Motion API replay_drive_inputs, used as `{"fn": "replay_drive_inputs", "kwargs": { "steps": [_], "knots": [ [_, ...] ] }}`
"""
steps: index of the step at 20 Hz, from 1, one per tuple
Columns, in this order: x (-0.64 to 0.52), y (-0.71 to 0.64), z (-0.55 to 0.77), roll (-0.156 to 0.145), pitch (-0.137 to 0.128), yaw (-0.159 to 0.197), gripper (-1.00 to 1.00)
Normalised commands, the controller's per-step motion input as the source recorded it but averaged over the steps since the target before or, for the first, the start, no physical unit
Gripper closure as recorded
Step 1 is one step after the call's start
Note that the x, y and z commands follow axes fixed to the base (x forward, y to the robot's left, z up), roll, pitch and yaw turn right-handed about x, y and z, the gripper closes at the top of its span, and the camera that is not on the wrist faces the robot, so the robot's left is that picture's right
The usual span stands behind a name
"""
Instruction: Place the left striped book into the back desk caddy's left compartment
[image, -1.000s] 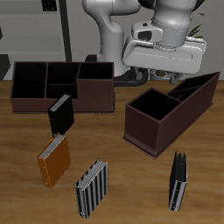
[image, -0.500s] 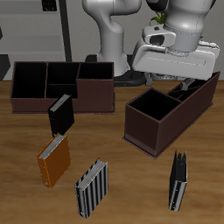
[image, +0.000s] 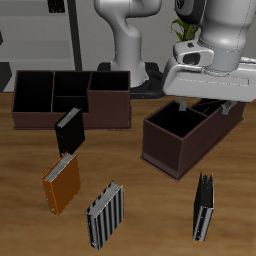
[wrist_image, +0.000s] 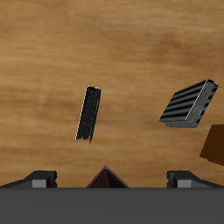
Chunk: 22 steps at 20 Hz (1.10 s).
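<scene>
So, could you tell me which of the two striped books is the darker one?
The left striped book, standing alone near the table's front edge: nearly black with fine grey stripes. The paler striped book has broad grey-and-black bands.

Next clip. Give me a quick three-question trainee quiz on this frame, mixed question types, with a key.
1. True or false: the gripper holds the left striped book.
2. Which caddy does the gripper hang over? A) the back desk caddy B) the caddy with the slanted divider
3. How many books stand on the table?

Key: 1 false, the book stands alone near the table's front edge. 2 B. 3 four.
</scene>
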Motion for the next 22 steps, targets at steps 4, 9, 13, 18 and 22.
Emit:
{"fn": "replay_drive_inputs", "kwargs": {
  "steps": [4, 9, 13, 18, 22],
  "knots": [
    [0.35, 0.15, -0.16, 0.028, 0.018, -0.038, -1.00],
    [0.28, 0.20, -0.12, 0.046, -0.015, 0.010, -1.00],
    [0.24, 0.03, -0.09, 0.006, -0.007, -0.005, -1.00],
    [0.27, -0.08, -0.17, -0.008, 0.000, -0.027, -1.00],
    [0.17, -0.01, -0.26, 0.028, -0.001, -0.023, -1.00]
  ]
}}
